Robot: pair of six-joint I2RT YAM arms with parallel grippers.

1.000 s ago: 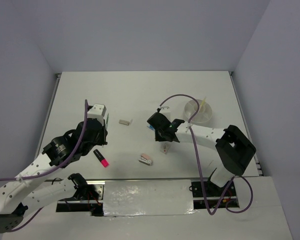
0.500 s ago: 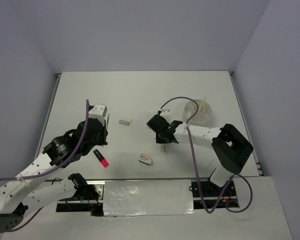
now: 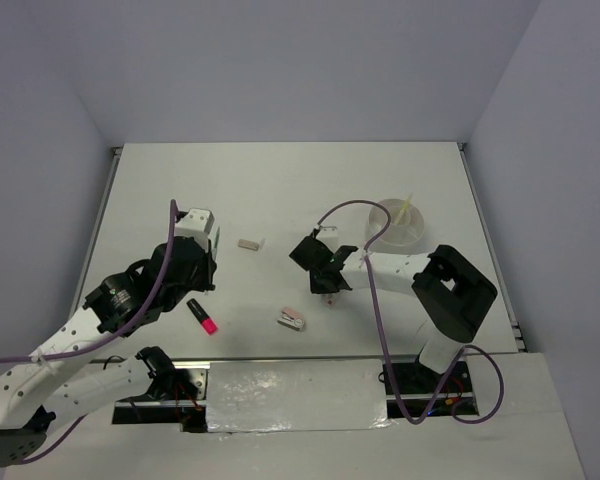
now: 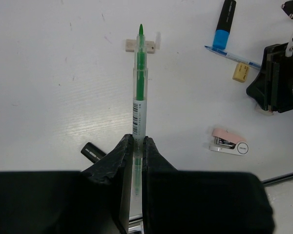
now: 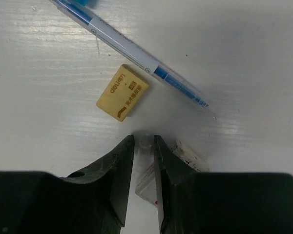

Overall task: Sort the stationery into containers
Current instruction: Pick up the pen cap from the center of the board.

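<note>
My left gripper (image 4: pixel 135 144) is shut on a green pen (image 4: pixel 138 83) whose tip points at a whitish eraser (image 4: pixel 139 45); from above this gripper (image 3: pixel 210 262) hangs at the left. My right gripper (image 5: pixel 144 141) sits low over the table, jaws narrowly apart on either side of a small white clear-tipped item (image 5: pixel 149 175). Just ahead lie a yellow eraser (image 5: pixel 122 92) and a blue pen (image 5: pixel 136 53). The pink-ended highlighter (image 3: pixel 203 316) lies by the left arm. A blue-ended marker (image 4: pixel 223 22) lies beyond the pen. The round white tub (image 3: pixel 420 232) holds a yellow pen (image 3: pixel 406 205).
A pink stapler (image 3: pixel 291 319) lies near the front edge between the arms. Another white eraser (image 5: pixel 188 153) pokes out beside my right finger. The right arm's purple cable (image 3: pixel 345 205) loops over the table toward the tub. Grey walls close in the table on three sides.
The right arm has moved lower over the small white item, and its jaws have narrowed around it. The left arm and green pen have not moved.
</note>
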